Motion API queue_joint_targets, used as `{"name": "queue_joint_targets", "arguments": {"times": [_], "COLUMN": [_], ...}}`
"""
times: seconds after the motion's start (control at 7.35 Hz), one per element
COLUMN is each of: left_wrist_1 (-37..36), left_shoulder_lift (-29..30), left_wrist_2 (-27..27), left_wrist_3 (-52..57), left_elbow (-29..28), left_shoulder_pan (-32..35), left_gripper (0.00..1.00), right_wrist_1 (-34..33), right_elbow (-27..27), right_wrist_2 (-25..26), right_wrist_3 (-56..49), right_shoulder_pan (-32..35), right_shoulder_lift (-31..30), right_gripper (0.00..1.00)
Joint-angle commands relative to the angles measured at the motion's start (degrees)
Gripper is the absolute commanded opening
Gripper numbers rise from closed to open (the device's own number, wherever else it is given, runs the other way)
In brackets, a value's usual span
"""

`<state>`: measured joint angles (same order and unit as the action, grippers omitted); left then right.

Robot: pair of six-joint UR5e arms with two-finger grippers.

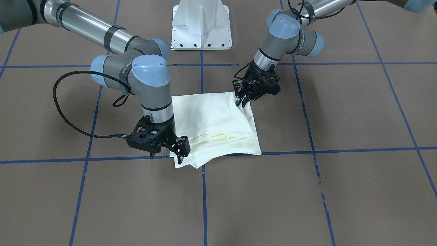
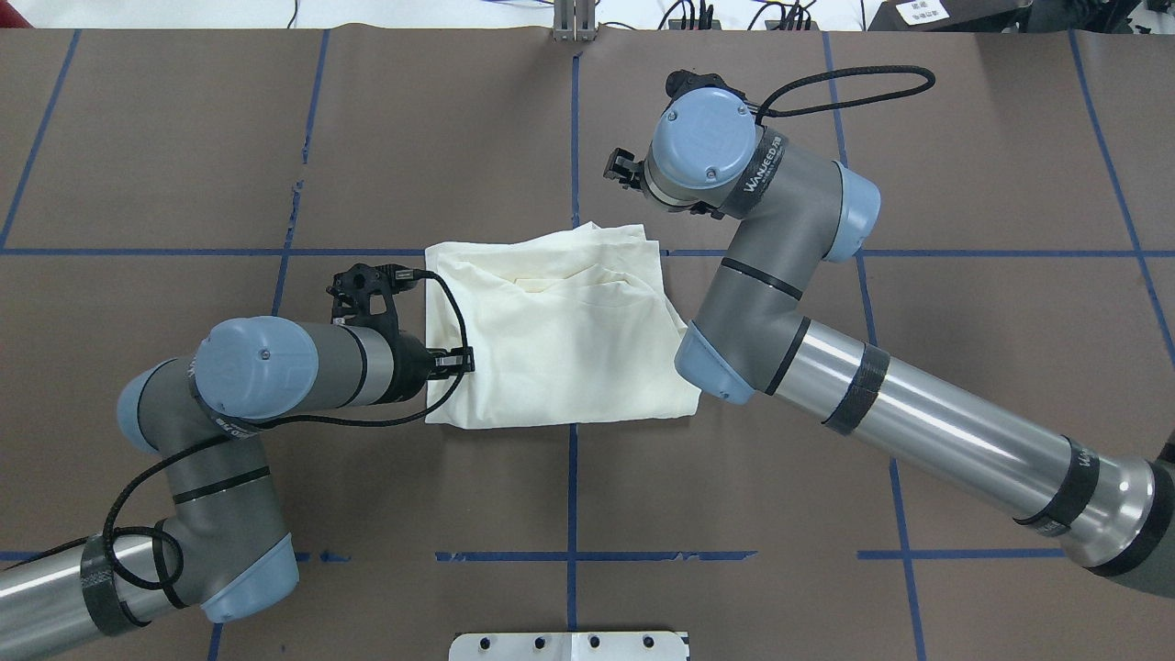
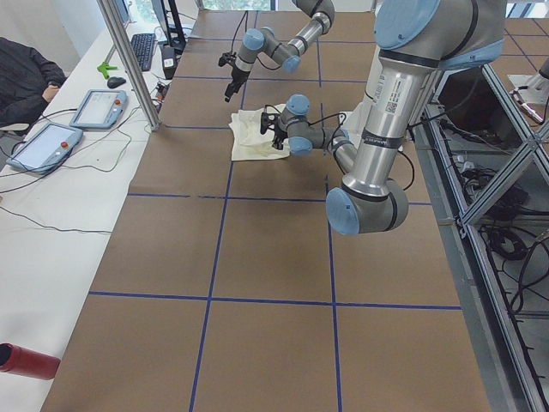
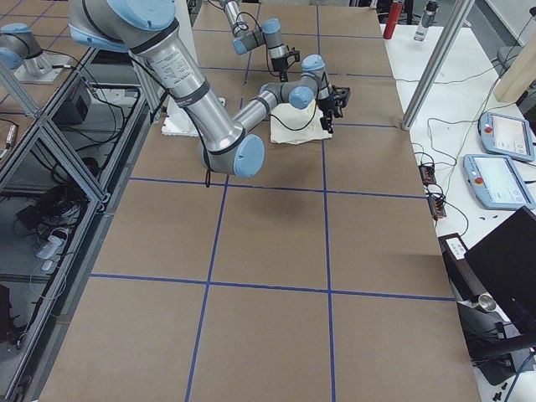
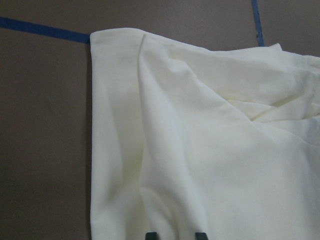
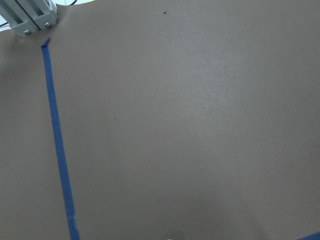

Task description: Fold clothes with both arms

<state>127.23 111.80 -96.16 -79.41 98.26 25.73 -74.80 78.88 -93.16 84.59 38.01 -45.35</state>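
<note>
The cream shirt (image 1: 215, 119) lies folded into a rough square at the table's middle, plain side up (image 2: 560, 340). My left gripper (image 1: 241, 99) reaches low over the corner nearest the robot. In the left wrist view its fingertips (image 5: 151, 235) stand close together with puckered fabric (image 5: 200, 140) between them, closing on the shirt but not yet shut. My right gripper (image 1: 180, 153) hangs above the opposite, far corner, clear of the cloth, and looks open and empty. In the overhead view it is mostly hidden under its wrist (image 2: 707, 151). The right wrist view shows only bare table paper.
The white pedestal base (image 1: 201, 27) stands at the robot's edge. Blue tape lines (image 1: 203, 191) cross the brown table cover. An aluminium post (image 6: 30, 17) rises at the far edge. Beyond it are a side bench with tablets (image 3: 43, 142) and a seated person (image 3: 26, 77).
</note>
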Motion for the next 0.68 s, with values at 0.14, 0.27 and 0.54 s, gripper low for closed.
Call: {"name": "queue_joint_targets", "arguments": {"times": [0.14, 0.27, 0.54], "left_wrist_1": [0.0, 0.0, 0.1], "left_shoulder_lift": [-0.4, -0.4, -2.7], "left_wrist_2": [0.9, 0.9, 0.7], "left_wrist_3": [-0.1, 0.0, 0.4], "left_elbow": [0.0, 0.1, 1.7], "left_shoulder_pan": [-0.5, -0.4, -0.2], "left_gripper": [0.01, 0.00, 0.00], "right_wrist_1": [0.1, 0.1, 0.1], "right_elbow": [0.0, 0.0, 0.0], "right_wrist_2": [0.1, 0.1, 0.1], "right_wrist_3": [0.2, 0.2, 0.1], "right_shoulder_pan": [-0.1, -0.1, -0.2], "right_shoulder_lift": [-0.1, -0.1, -0.3], "right_gripper": [1.00, 1.00, 1.00]}}
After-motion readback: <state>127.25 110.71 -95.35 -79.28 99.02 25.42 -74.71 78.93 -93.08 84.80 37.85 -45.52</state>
